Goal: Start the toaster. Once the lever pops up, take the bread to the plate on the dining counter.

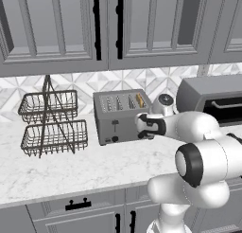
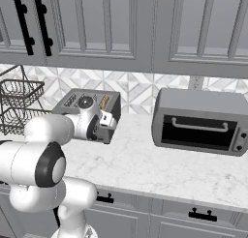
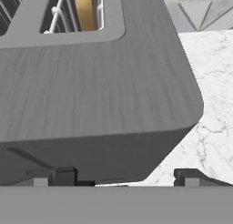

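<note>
While claw (image 3: 120, 176) gapes wide at toaster (image 1: 122, 116) front, wire rack (image 1: 51, 123) left, toaster oven (image 2: 201, 121) right

The bread (image 1: 140, 100) stands in the toaster's (image 1: 116, 119) right slot — wire baskets (image 1: 51, 124) left, oven (image 2: 201, 122) right.

Nothing here can be read. The boxy grey brushed-metal toaster (image 1: 120, 116) has a plain front with no brand name, and no numbers show around its dark knobs. At about three o'clock from it, the grey toaster oven with the dark glass door (image 2: 201, 121) carries no label either, and the grey cabinet doors (image 1: 108, 28) above are blank.
</note>
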